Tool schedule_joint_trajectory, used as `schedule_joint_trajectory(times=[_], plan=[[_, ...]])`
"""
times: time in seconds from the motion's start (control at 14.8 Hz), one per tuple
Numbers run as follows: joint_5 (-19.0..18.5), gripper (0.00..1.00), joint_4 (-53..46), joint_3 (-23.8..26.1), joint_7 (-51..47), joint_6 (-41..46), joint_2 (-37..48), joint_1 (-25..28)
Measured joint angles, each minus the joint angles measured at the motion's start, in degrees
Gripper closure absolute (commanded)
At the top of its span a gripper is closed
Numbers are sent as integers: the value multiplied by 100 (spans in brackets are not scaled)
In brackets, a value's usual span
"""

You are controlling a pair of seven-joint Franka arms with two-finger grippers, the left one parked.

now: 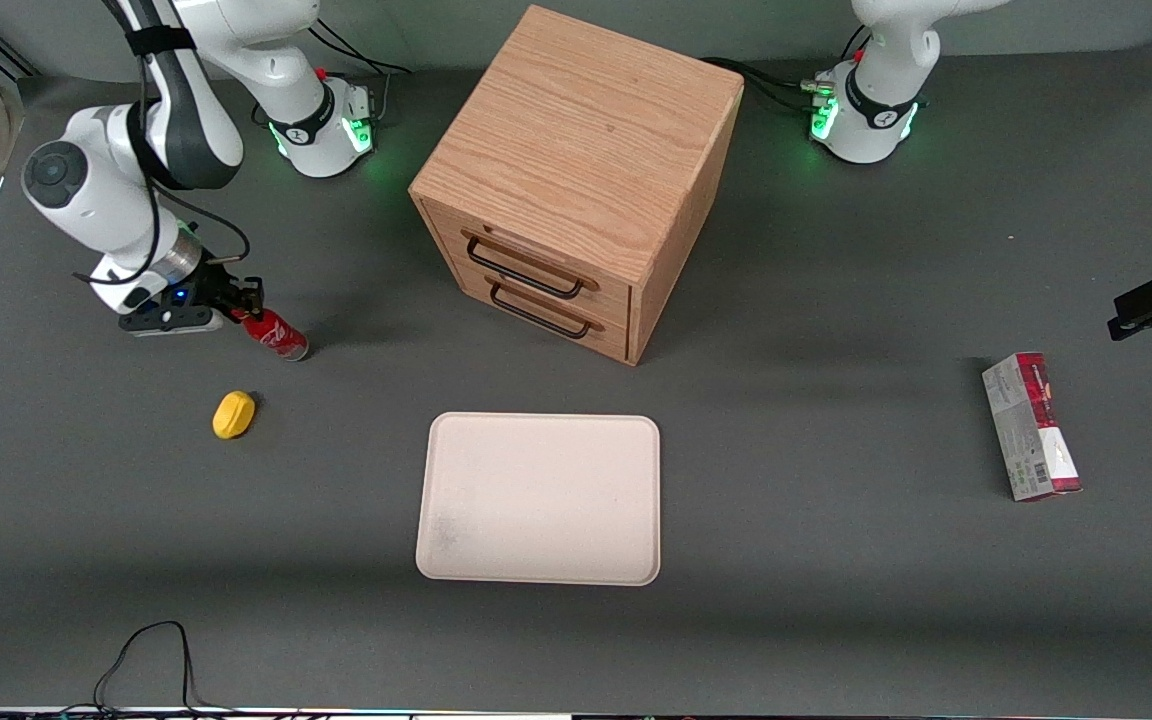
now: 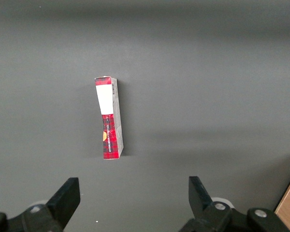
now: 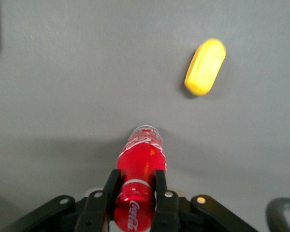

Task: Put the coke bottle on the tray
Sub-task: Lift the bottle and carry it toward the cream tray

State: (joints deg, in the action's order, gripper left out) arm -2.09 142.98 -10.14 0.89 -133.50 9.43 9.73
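The coke bottle [image 1: 274, 333] is a small red bottle with white script. It hangs upright from my gripper at the working arm's end of the table, its clear base down. My gripper [image 1: 241, 303] is shut on the bottle's neck and cap end. In the right wrist view the two black fingers [image 3: 111, 186] press on either side of the bottle [image 3: 141, 162] just below its red cap. The cream-beige tray [image 1: 540, 497] lies flat, nearer the front camera than the cabinet and well apart from the bottle.
A yellow lemon-like lump [image 1: 233, 414] lies near the bottle, nearer the front camera; it also shows in the right wrist view [image 3: 205, 66]. A wooden drawer cabinet [image 1: 576, 180] stands mid-table. A red-and-grey carton [image 1: 1031, 425] lies toward the parked arm's end.
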Motion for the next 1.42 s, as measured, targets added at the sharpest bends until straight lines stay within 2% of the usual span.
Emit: schedule_joint_trajectory(times=[0.27, 0.47, 0.74, 1.08, 1.28, 1.42], plan=[[14, 100, -1595, 307, -217, 1252, -484, 4], [70, 100, -3311, 574, -540, 2407, -1175, 21], [303, 100, -5407, 747, -1000, 3353, -2090, 28], [288, 100, -7461, 1481, -2169, 3843, -3112, 71], [59, 100, -7838, 1960, -2717, 3824, -3666, 139], [-126, 100, -7874, 2046, -3067, 3483, -4071, 319]])
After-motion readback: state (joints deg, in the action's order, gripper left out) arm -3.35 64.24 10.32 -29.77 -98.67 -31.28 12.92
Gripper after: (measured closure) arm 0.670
